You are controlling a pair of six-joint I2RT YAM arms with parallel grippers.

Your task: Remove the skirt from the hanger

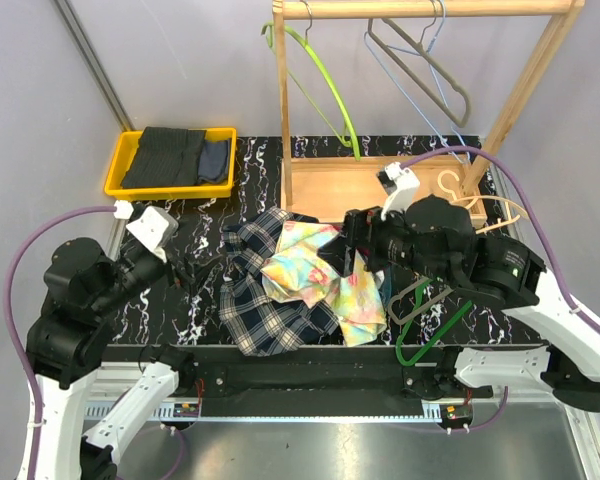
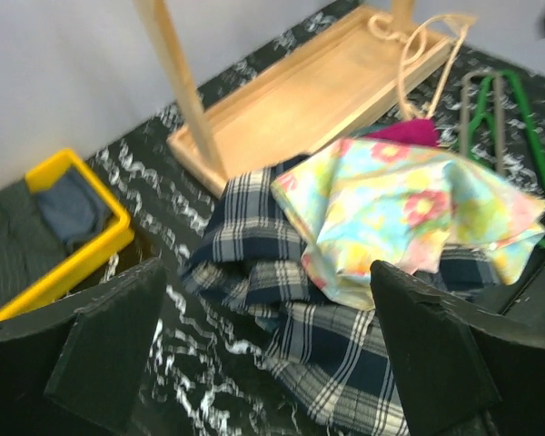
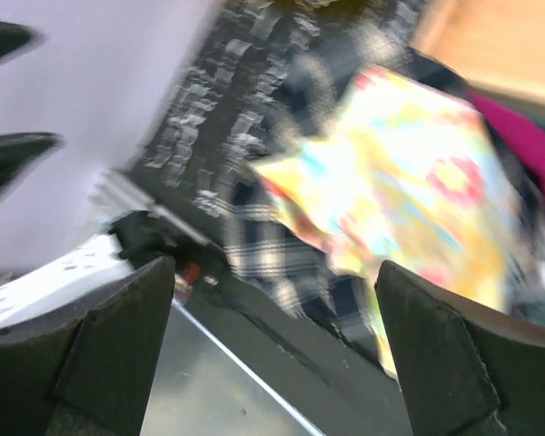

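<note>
- The wooden rack [image 1: 380,188] stands far, keeping the near table free.
- The floral skirt [image 1: 310,270] lies crumpled on a plaid skirt [image 1: 260,312] at centre, apparently already off the green hanger [image 1: 435,337] to its right.
- The right gripper [image 1: 358,240] and the left gripper [image 1: 185,270] flank the heap, both with fingers apart and holding nothing.

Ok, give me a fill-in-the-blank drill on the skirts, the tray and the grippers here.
1. The floral skirt lies on top of a dark skirt with a ____ pattern.
2. The tray holding the folded clothes is coloured ____.
3. The left gripper and the right gripper both have their jaws ____.
Missing words: plaid; yellow; open.
</note>
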